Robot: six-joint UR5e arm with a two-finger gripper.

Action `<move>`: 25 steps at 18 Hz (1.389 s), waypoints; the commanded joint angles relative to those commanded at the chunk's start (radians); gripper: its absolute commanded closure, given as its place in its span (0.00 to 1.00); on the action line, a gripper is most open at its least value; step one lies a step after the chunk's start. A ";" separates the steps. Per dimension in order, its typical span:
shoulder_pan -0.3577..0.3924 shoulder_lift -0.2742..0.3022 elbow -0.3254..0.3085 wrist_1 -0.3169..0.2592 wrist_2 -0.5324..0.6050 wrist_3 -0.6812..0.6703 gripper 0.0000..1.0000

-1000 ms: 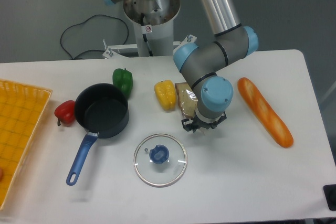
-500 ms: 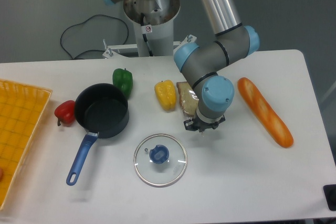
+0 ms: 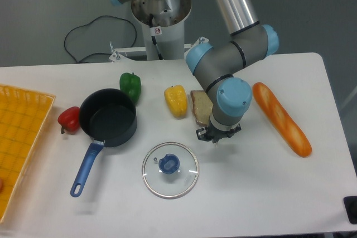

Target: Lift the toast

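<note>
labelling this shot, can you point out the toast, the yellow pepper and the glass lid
toast [image 3: 199, 103]: fixed camera, on the visible left part beside the arm.
yellow pepper [image 3: 175, 100]: fixed camera, on the middle of its body.
glass lid [image 3: 170, 164]: fixed camera, on the blue knob at its centre.

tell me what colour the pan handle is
Blue, on the black pan; handle clearest in the camera view.

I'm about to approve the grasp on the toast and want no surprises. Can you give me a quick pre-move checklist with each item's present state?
1. Toast located, on the table beside the yellow pepper: ok.
2. Toast fully visible: not ok, the wrist covers part of it.
3. Gripper close to the toast: ok.
4. Jaws open or shut: cannot tell, hidden under the wrist.
5. Toast already gripped: cannot tell.
6. Glass lid and baguette apart from the gripper: ok.
</note>
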 joint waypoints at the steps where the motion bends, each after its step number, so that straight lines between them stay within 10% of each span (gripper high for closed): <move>1: -0.002 0.009 0.015 -0.032 0.002 0.037 1.00; 9: -0.057 0.104 0.137 -0.189 -0.011 0.224 1.00; 25: -0.252 0.196 0.255 -0.183 -0.164 0.362 1.00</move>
